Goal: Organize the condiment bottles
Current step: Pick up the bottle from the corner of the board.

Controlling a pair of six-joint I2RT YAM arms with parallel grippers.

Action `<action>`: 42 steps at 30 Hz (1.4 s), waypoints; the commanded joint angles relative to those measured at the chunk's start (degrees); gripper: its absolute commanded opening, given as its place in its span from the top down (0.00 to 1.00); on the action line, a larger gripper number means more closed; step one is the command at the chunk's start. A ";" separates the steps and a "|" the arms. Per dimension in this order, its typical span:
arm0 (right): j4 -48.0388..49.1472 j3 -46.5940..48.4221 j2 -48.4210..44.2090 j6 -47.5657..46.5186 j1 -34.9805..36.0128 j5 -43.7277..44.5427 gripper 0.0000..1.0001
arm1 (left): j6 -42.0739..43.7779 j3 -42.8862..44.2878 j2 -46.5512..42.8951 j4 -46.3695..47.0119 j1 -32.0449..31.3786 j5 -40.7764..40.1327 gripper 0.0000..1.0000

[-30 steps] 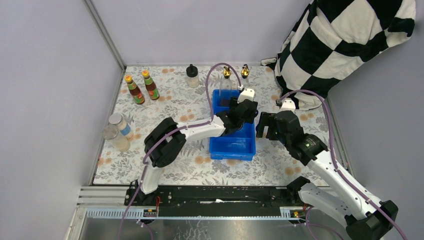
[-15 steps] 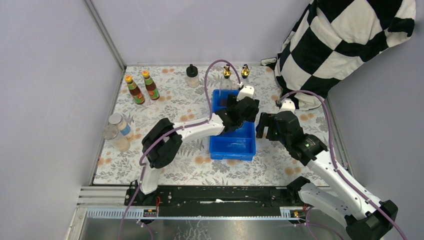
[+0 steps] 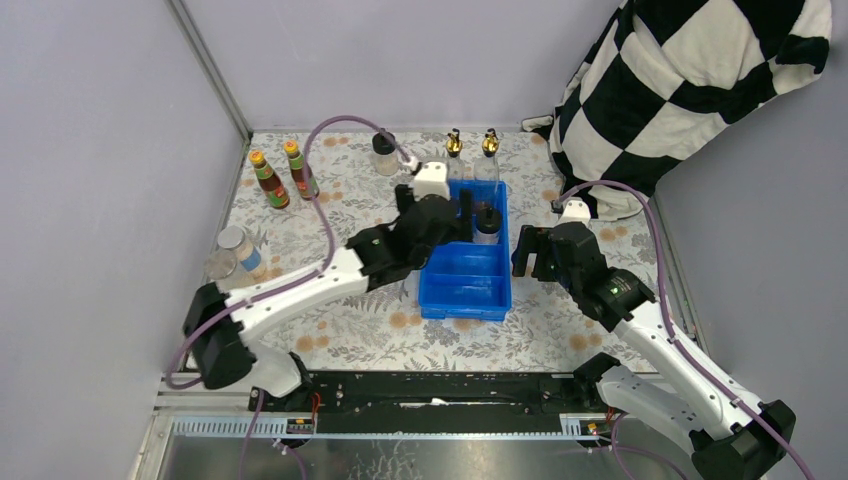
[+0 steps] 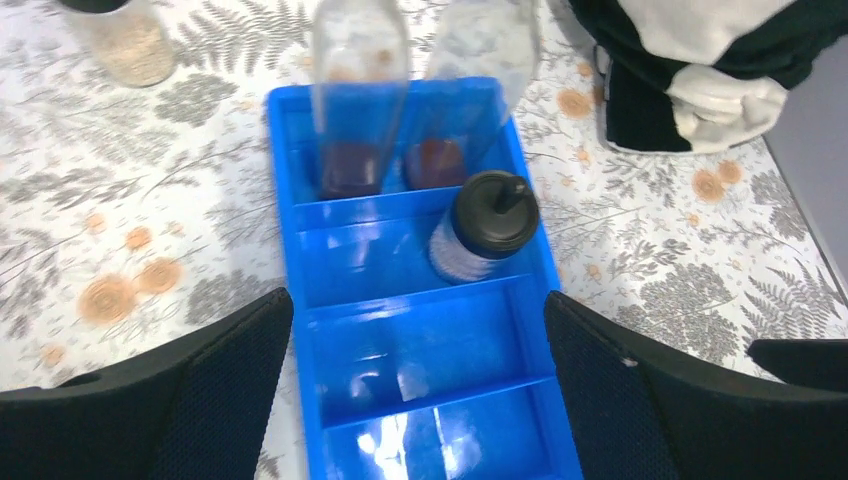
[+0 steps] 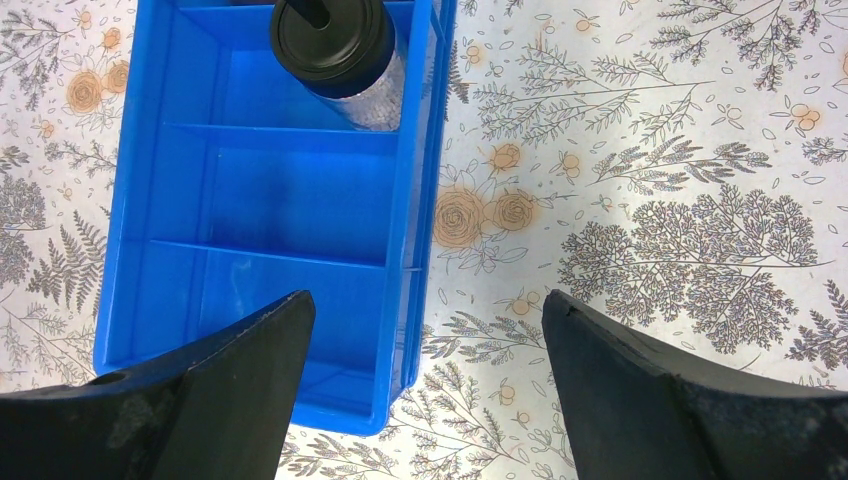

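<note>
Your table [image 3: 340, 335] carries a flower-print cover, and a black-and-white checkered cloth [image 3: 690, 90] hangs over its far right corner. Near the middle sits a blue tray [image 3: 465, 292], split by cross walls into compartments that run from near to far.

Your left gripper [image 3: 452, 208] hangs over the tray's left wall, about level with the far half. In the left wrist view [image 4: 415, 300] its fingers stand wide apart with nothing between them. Your right gripper [image 3: 528, 250] is just beside the tray's right wall. In the right wrist view [image 5: 425, 300] its fingers are also spread and hold nothing.

Two tall clear bottles [image 3: 455, 168] [image 3: 489, 166] with gold spouts stand upright side by side in the tray's farthest compartment, a little dark liquid at their bottoms. One black-capped bottle [image 4: 485, 225] stands in the next compartment, against the right wall.

The second black-capped bottle [image 3: 385, 152] stands on the table, beyond the tray's far left corner and apart from it. Two sauce bottles [image 3: 268, 180] [image 3: 300, 170] with orange caps stand together at the far left. Two jars [image 3: 243, 250] [image 3: 222, 270] sit close together at the left edge, well apart from the tray.
</note>
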 commanded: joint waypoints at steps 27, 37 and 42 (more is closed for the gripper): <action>-0.71 2.93 -0.19 -1.67 0.25 -1.80 0.08 | 10.36 22.19 33.29 16.16 36.63 7.98 0.01; 0.21 2.94 2.70 -1.52 0.28 -1.75 0.08 | 14.22 32.77 43.72 15.38 39.84 11.43 0.01; 0.54 3.04 3.48 -1.34 0.28 -1.62 0.08 | 15.22 32.90 44.60 16.82 40.04 13.67 0.02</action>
